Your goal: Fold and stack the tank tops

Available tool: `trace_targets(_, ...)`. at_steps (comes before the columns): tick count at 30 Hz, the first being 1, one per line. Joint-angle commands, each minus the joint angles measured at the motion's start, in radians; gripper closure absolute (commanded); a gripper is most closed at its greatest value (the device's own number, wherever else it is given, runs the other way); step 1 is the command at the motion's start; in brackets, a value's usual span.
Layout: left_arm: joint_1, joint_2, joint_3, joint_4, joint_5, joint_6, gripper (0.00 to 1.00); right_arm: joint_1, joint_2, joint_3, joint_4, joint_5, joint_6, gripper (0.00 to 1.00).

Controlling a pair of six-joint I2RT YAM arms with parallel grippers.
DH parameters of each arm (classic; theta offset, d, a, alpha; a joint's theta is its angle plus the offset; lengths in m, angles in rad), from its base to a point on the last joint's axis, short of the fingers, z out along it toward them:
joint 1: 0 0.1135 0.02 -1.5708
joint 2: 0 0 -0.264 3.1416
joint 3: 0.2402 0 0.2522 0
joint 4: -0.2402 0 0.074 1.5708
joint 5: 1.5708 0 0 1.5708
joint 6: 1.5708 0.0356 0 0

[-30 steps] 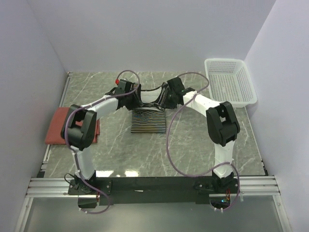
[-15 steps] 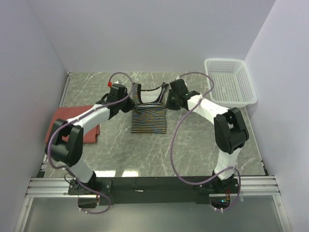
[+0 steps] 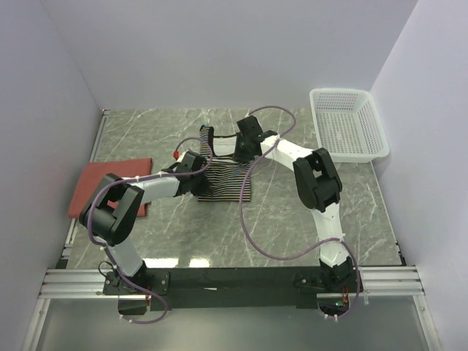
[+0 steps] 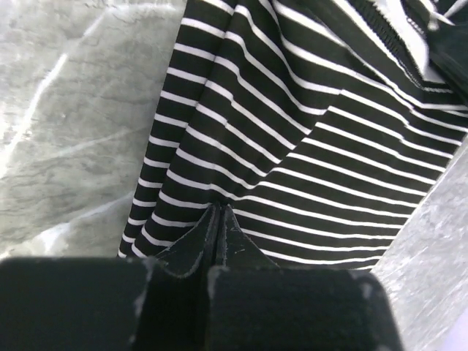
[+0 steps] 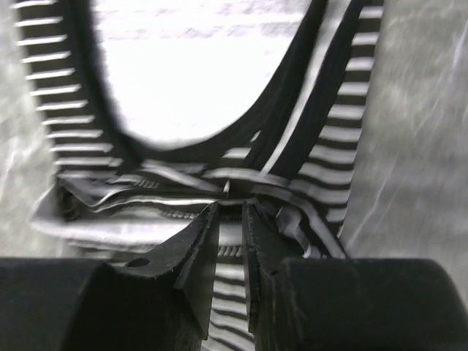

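Top view first: the basket [image 3: 347, 124] is parked at the table's [image 3: 365, 212] far right corner. It's white plastic mesh, rectangular with a thick rim, and only its own mesh floor is seen inside. The striped top [image 3: 227, 184] is laid around the middle of the table, partly folded, thin black-and-white stripes with black trim. The red top [image 3: 82, 191] is folded flat at the left edge, well apart. The table is done in a grey-green marble look with pale veins and some glare, boxed in by plain pale walls [image 3: 219, 51], with a metal rail [image 3: 73, 281] along the near side. The left gripper [image 3: 203, 179] is set on the striped top's left side, the right gripper [image 3: 240, 152] up by its neckline. Left wrist view: the fingers are pressed together with no gap, stripes puckered toward the tips, so cloth looks pinched. Right wrist view, blurry: the fingers are nearly closed on a bunched wad of trim just below the neck opening.
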Motion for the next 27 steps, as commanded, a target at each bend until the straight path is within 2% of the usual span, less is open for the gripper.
trace_targets(1, -0.007, 0.002, -0.035, 0.009, -0.046, -0.030, 0.99, -0.012, 0.034, 0.093, -0.052, -0.001, -0.037, 0.74)
trace_targets(6, -0.045, -0.011, -0.077, 0.009, -0.038, -0.025, 0.99, -0.015, 0.006, 0.049, -0.046, 0.007, -0.043, 0.74)
trace_targets(11, -0.091, -0.070, -0.168, 0.017, -0.020, -0.034, 0.99, -0.005, -0.124, -0.131, -0.002, 0.033, -0.052, 0.74)
trace_targets(16, -0.151, -0.181, -0.279, 0.017, 0.003, -0.073, 0.99, 0.032, -0.271, -0.336, 0.050, 0.073, -0.052, 0.74)
trace_targets(19, -0.205, -0.263, -0.353, 0.015, 0.014, -0.118, 0.99, 0.060, -0.366, -0.414, 0.070, 0.090, -0.046, 0.70)
trace_targets(23, -0.288, -0.362, -0.406, -0.025, 0.000, -0.165, 0.99, 0.077, -0.487, -0.456, 0.061, 0.113, -0.032, 0.64)
trace_targets(25, -0.292, -0.425, -0.414, -0.051, -0.006, -0.175, 0.99, 0.083, -0.544, -0.468, 0.046, 0.130, -0.026, 0.64)
trace_targets(27, -0.292, -0.488, -0.402, -0.089, -0.033, -0.163, 0.92, 0.101, -0.584, -0.497, 0.031, 0.148, -0.015, 0.64)
